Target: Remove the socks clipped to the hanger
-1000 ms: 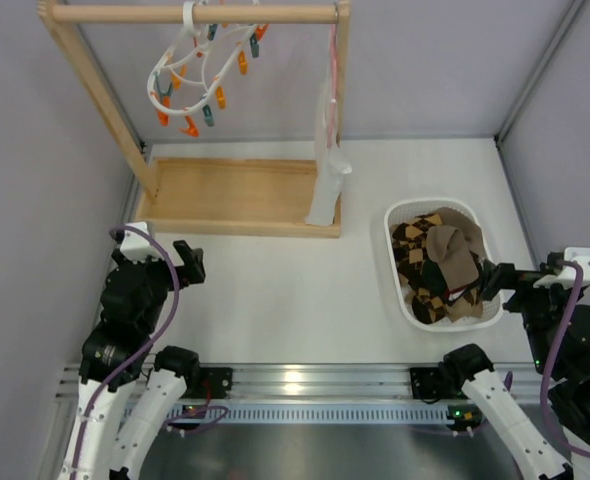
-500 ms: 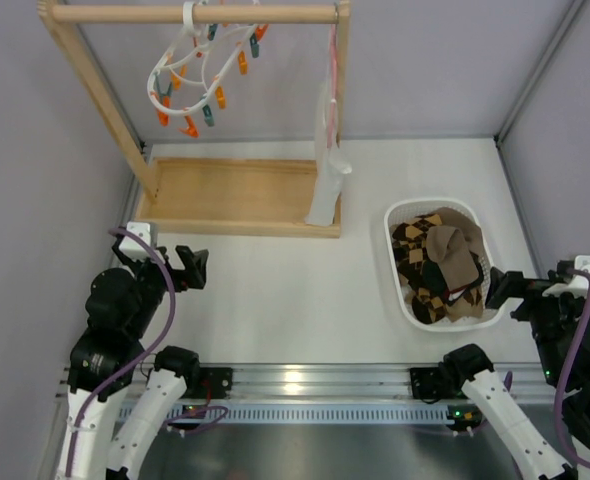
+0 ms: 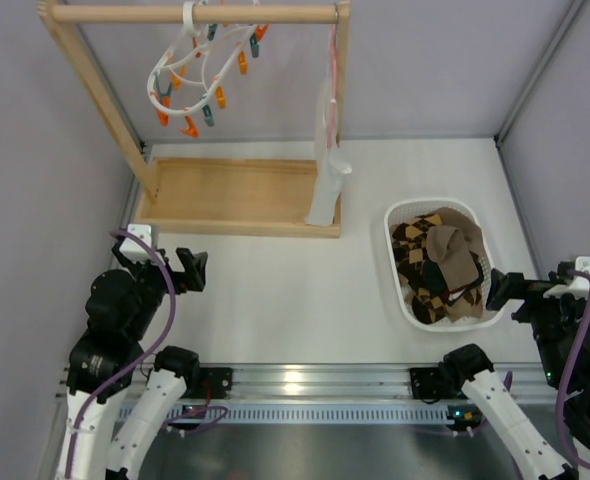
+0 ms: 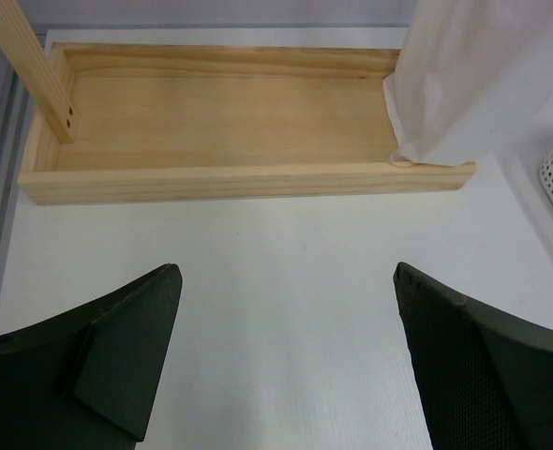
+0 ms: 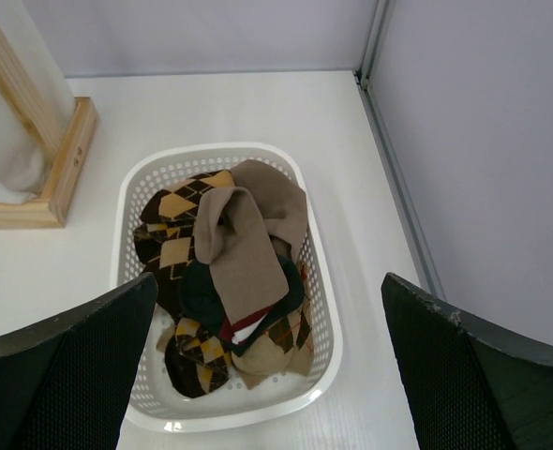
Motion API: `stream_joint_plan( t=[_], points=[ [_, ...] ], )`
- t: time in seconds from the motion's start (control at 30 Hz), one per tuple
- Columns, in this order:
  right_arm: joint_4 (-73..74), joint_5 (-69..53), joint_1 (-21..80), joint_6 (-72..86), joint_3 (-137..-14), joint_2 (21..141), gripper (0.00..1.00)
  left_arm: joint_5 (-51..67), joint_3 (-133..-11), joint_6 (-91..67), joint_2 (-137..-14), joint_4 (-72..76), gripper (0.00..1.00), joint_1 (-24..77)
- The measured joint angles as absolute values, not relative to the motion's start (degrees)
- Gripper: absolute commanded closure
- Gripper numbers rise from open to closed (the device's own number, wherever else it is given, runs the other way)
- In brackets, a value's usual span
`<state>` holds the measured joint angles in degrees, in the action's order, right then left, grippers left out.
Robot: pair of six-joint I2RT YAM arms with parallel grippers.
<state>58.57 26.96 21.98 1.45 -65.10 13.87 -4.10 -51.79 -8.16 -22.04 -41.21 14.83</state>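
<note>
Top external view: hanger [image 3: 189, 14] bare, socks [image 3: 440, 262] in basket [image 3: 391, 262]; left gripper [image 3: 190, 268] and right gripper [image 3: 502, 290] gape empty, the latter too high to knock it.

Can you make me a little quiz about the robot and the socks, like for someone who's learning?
1. True or false: a sock hangs from the hanger.
2. Where do the socks lie? A) in the white basket B) in a blue bucket C) in a drawer
3. Fill in: the left pincer and the right pincer are both ____.
Key: 1 false; 2 A; 3 open.
</note>
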Motion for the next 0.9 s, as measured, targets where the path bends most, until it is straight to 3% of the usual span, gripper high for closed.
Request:
stream_joint_plan(
  t=[0.9],
  points=[
    [58.59, 26.89, 21.98, 1.45, -65.10, 13.87, 0.01, -5.52, -51.79, -8.19, -20.75, -41.28, 0.02, 14.98]
  ],
)
